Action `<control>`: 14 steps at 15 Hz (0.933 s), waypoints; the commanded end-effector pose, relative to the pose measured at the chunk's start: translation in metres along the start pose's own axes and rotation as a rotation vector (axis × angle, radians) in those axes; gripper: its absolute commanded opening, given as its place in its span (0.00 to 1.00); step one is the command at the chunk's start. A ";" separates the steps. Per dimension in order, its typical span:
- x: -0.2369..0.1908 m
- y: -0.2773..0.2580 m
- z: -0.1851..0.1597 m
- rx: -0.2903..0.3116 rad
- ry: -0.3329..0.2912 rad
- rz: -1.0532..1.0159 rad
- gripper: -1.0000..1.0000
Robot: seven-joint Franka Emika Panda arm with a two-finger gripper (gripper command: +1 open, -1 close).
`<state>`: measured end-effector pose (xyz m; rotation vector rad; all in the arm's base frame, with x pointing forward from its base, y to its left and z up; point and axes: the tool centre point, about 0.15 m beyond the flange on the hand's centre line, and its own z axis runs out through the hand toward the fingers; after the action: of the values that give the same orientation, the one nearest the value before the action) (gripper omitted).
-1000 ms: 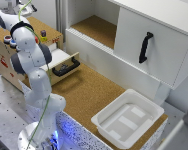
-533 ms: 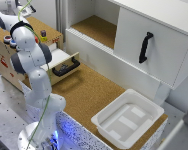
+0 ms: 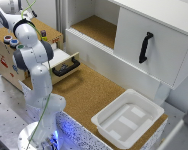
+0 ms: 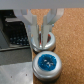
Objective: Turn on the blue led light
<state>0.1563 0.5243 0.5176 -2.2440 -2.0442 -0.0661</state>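
The blue led light (image 4: 46, 62) is a round blue button with a pale rim, set in the wooden box top. In the exterior view it (image 3: 14, 42) sits at the box's near left corner. My gripper (image 4: 40, 31) hangs just past it, over the red round button (image 4: 42, 45). Its two pale fingers (image 4: 33, 27) stand close together with nothing held, and the red shows through the narrow gap. In the exterior view the arm's wrist (image 3: 26, 32) hides the gripper.
The wooden box (image 3: 6, 62) has an open drawer (image 3: 61, 59) with a black handle (image 3: 66, 67). A green button (image 3: 43, 34) is further along the box top. A white tray (image 3: 126, 117) sits on the cork table. A white cabinet door with a black handle (image 3: 144, 47) stands at the exterior view's right.
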 end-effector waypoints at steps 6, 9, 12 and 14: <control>0.010 0.004 0.063 0.046 -0.185 0.070 0.00; 0.010 0.003 0.076 0.033 -0.232 0.078 0.00; 0.006 -0.002 0.049 0.017 -0.200 0.099 0.00; 0.002 -0.013 -0.003 -0.016 -0.102 0.087 0.00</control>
<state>0.1566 0.5271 0.4648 -2.3291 -1.9755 0.1193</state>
